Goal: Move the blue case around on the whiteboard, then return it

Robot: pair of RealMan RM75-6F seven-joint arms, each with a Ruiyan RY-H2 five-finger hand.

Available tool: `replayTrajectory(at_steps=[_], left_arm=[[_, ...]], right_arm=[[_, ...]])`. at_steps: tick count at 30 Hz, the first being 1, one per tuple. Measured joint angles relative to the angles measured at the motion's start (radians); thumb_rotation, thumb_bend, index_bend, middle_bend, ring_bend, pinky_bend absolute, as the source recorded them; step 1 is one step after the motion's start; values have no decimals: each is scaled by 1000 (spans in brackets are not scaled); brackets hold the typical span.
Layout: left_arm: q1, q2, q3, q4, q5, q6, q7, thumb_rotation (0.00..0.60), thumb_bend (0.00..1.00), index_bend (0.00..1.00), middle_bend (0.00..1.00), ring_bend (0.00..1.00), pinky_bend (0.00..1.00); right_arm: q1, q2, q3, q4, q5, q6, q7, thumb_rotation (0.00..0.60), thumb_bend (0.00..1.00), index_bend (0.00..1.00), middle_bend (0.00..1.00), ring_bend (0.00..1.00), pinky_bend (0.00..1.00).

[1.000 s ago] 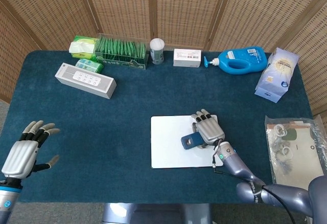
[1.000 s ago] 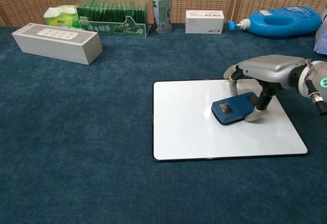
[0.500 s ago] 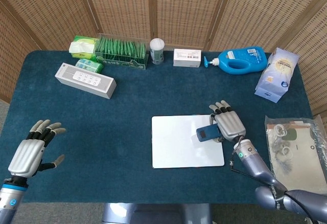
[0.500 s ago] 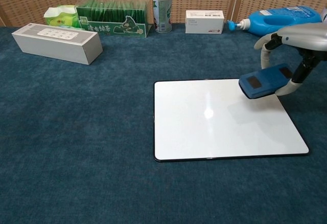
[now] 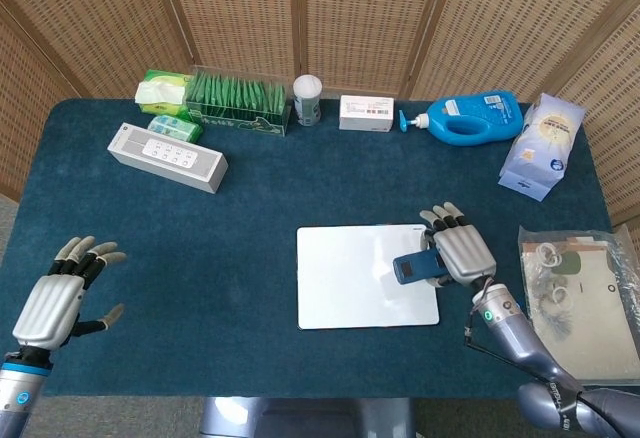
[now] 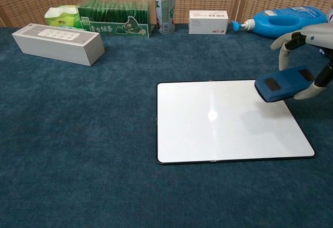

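Note:
My right hand [image 5: 460,250] [image 6: 307,56] holds the blue case [image 5: 412,267] [image 6: 282,84] between thumb and fingers, lifted a little above the right edge of the whiteboard [image 5: 365,276] [image 6: 223,119]. The case is flat and rectangular with two small dark windows on top, and it casts a shadow on the board below it. The whiteboard lies bare in the middle of the blue table. My left hand [image 5: 58,295] hovers open at the table's near left corner, fingers spread, far from the board; the chest view does not show it.
Along the back stand a grey-white power strip, green tissue packs [image 5: 165,90], a green box [image 5: 238,101], a white canister [image 5: 307,99], a small white box [image 5: 366,113], a blue bottle [image 5: 468,118] and a pale pouch [image 5: 541,145]. A plastic bag [image 5: 577,293] lies at right.
My right hand has lifted the blue case off the middle of the whiteboard and carried it right, to above the board's right edge. The left hand has barely shifted.

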Motion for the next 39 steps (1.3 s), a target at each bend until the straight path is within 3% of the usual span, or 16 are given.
replayTrajectory(at_steps=[10,15,25,39], left_arm=[[5,-2,4,4,-9,1,3,600,331,226,199,65,0],[11,-5,8,9,-13,4,3,600,333,226,199,65,0],[20,-5,12,20,-23,7,-6,600,332,226,199,65,0],[23,-1,7,36,-37,7,-29,600,333,226,198,66,0]], right_arm=[[-43,38,-17,48,6,-12,42,600,0,602,140,0,0],[-57,47,-21,79,7,-28,59,600,0,548,113,0,0],[-53,24,-13,130,9,-57,46,600,0,310,57,0,0],[-50,6,18,131,4,-39,39,600,0,206,31,0,0]])
